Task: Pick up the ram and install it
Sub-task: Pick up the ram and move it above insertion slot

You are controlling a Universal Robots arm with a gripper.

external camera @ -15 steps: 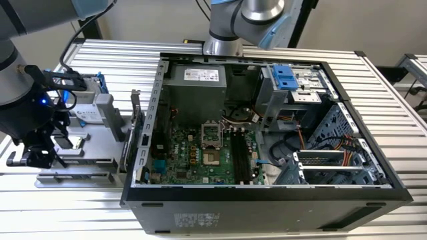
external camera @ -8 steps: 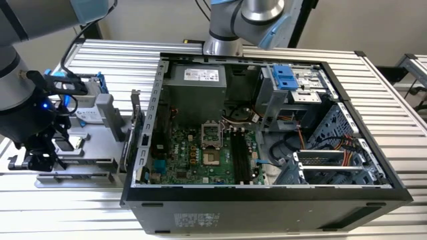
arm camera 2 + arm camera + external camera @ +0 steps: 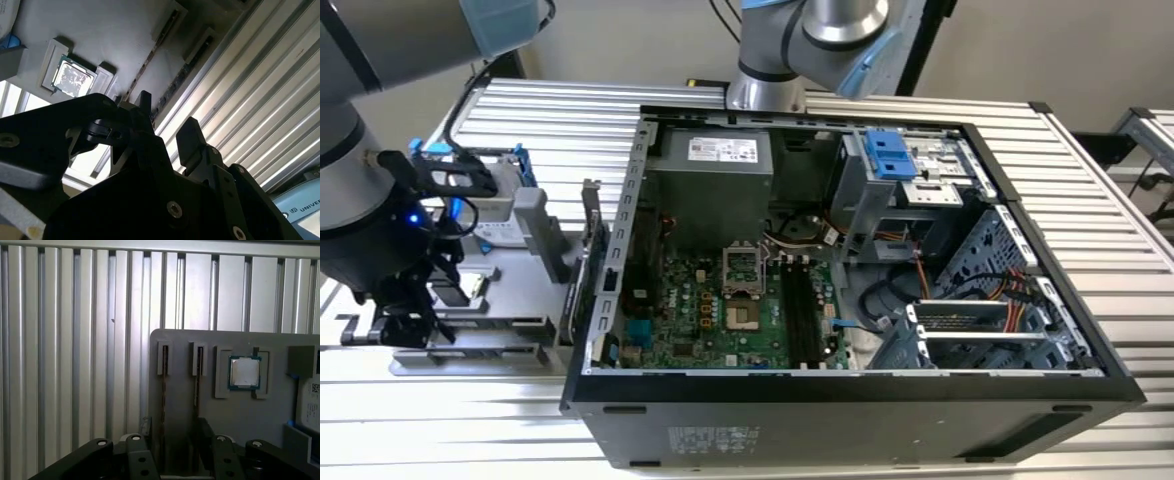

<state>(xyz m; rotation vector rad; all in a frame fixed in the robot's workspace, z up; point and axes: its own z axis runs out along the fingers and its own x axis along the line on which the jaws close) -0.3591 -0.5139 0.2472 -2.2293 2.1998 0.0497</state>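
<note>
Black metal fingers (image 3: 205,429) of the claw (image 3: 175,427) stand wide apart with nothing between them. The claw hangs just above a flat grey plastic holder tray (image 3: 240,415) that lies on the ribbed aluminium table (image 3: 60,340).

The thin, dark, long circuit-board ram stick (image 3: 164,390) sits edge-on in a narrow groove of the tray, below the claw and in line with the gap between its fingers. It is untouched. A second dark narrow stick (image 3: 196,385) stands in the next groove, just beside the first and also within the span of the fingers. Beyond that second stick, farther from the claw, a square silver processor chip (image 3: 245,372) rests in its own pocket.

In the second wrist view the claw (image 3: 167,122) shows the same wide gap, with both sticks and the chip (image 3: 70,80) past the fingertips.

In the exterior view the claw (image 3: 400,320) is well apart from the open black computer case (image 3: 854,400), which lies toward the exterior view's right. Its green motherboard (image 3: 707,320) carries long black slots (image 3: 803,310).
</note>
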